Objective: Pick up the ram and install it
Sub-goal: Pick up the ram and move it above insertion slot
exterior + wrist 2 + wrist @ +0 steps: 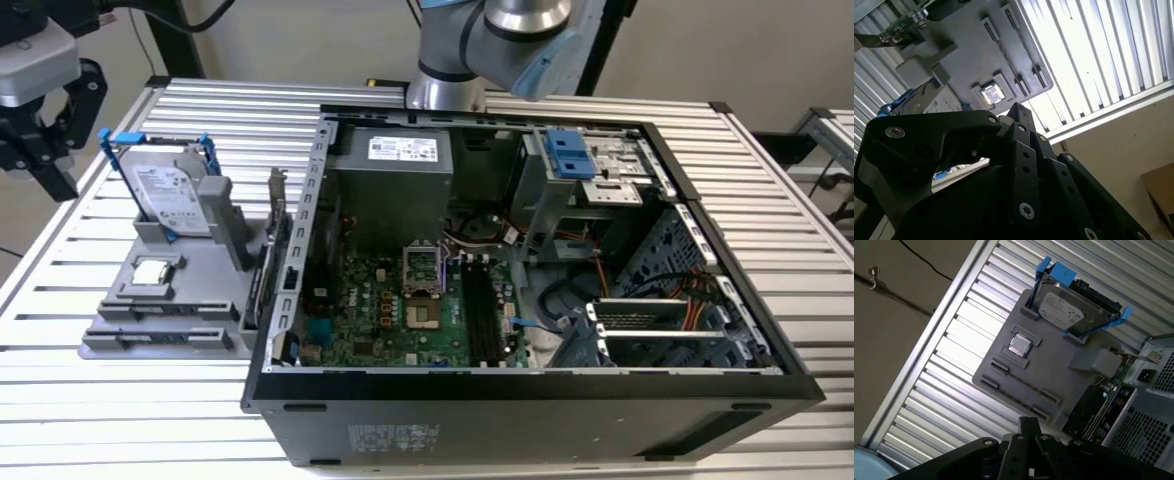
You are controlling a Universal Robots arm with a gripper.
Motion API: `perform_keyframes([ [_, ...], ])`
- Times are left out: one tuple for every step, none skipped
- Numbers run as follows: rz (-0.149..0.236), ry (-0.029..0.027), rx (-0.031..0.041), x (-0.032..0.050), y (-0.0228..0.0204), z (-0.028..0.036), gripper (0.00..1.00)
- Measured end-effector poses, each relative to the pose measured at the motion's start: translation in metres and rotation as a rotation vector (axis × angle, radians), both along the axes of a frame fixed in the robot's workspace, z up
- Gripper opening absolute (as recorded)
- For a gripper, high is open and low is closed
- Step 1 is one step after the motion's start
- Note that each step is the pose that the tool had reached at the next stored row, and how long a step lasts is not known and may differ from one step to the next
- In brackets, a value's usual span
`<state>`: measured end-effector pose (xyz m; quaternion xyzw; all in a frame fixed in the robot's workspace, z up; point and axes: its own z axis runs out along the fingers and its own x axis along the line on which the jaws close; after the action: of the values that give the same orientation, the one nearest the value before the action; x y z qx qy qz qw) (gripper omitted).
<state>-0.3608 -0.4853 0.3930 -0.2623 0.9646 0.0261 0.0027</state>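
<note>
Cannot tell where the ram lies: long dark memory slots (483, 310) on the motherboard (387, 300) of the open computer case (534, 390), too small to read. Grey holder (114, 345) just beside the case on the slatted worktop (134, 430), carrying a hard drive (171, 200) and a small silver chip (156, 270). Gripper (38, 178) beyond the holder at the exterior view's left, fingers (67, 130) closed, grasping nothing.
</note>
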Motion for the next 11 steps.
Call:
perform_keyframes([
  [0.014,0.0000,0.0000,0.0000,0.0000,0.0000,0.00],
  [0.028,0.0000,0.0000,0.0000,0.0000,0.0000,0.00],
  [0.042,0.0000,0.0000,0.0000,0.0000,0.0000,0.00],
  [0.055,0.0000,0.0000,0.0000,0.0000,0.0001,0.00],
  [0.069,0.0000,0.0000,0.0000,0.0000,0.0001,0.00],
  [0.084,0.0000,0.0001,0.0000,0.0000,0.0001,0.00],
  [0.098,0.0000,0.0000,0.0000,0.0000,0.0001,0.00],
  [0.112,0.0000,0.0000,0.0000,0.0000,0.0001,0.00],
  [0.125,0.0000,0.0000,0.0000,0.0000,0.0001,0.00],
  [0.138,0.0000,0.0000,0.0000,0.0000,0.0001,0.00],
  [0.151,0.0001,0.0000,0.0000,0.0000,0.0002,0.00],
])
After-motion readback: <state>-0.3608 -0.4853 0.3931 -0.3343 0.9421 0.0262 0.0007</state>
